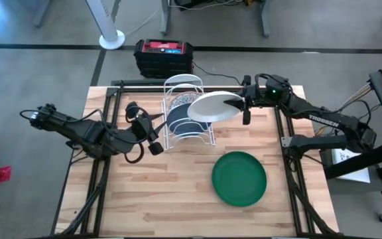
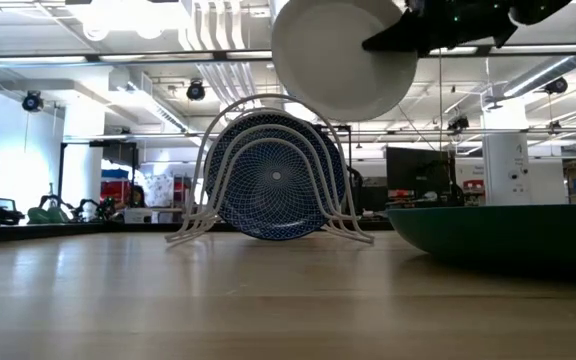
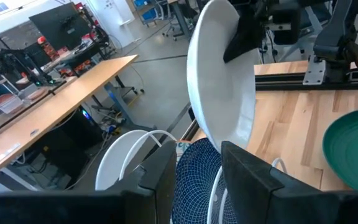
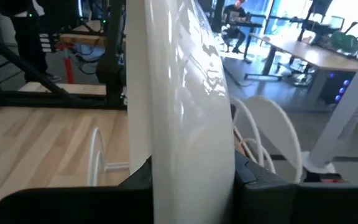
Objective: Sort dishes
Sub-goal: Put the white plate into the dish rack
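A plain white dish (image 1: pixel 211 107) hangs above the white wire rack (image 1: pixel 186 86) at the table's far middle, with my right gripper (image 1: pixel 234 103) shut on it. A blue speckled dish (image 2: pixel 273 185) stands on edge in the rack, and a dish with a patterned rim (image 1: pixel 176 103) stands right behind it. The green dish (image 1: pixel 239 178) lies flat on the table, near and right of the rack. My left gripper (image 1: pixel 155 145) waits just left of the rack, open, with nothing between its fingers (image 3: pixel 247 177). My right gripper pinches the white dish at its rim (image 4: pixel 188 171), one finger on each face. The fingers (image 2: pixel 393 38) come level from the table's right side. The dish is lifted clear, steeply tilted, above the rack and the blue dish.
A black and red box (image 1: pixel 164 56) sits past the table's far edge, beside a white fan base (image 1: pixel 111 40). Black frame rails (image 1: pixel 98 179) run along both sides of the table. Bare wood (image 1: pixel 158 199) lies near and left of the green dish.
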You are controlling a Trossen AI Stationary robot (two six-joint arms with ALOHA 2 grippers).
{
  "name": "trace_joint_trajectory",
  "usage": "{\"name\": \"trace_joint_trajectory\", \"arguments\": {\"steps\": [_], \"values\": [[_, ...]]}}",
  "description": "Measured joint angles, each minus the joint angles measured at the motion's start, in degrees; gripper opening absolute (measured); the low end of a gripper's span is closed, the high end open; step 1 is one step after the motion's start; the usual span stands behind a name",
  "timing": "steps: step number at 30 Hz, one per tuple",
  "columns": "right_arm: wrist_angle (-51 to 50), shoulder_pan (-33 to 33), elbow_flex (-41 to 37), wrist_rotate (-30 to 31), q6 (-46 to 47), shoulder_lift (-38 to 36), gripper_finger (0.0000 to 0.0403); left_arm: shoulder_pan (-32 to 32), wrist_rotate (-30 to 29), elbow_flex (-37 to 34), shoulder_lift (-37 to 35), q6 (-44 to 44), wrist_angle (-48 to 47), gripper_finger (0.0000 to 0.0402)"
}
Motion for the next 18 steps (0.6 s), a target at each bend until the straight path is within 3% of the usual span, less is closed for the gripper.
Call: {"name": "trace_joint_trajectory", "arguments": {"steps": [18], "values": [[5.68,3.85,0.20,-0.97,2.98,4.37,0.0055,0.00,0.00,-0.62,0.02,-1.11,-0.34,0.0116]]}}
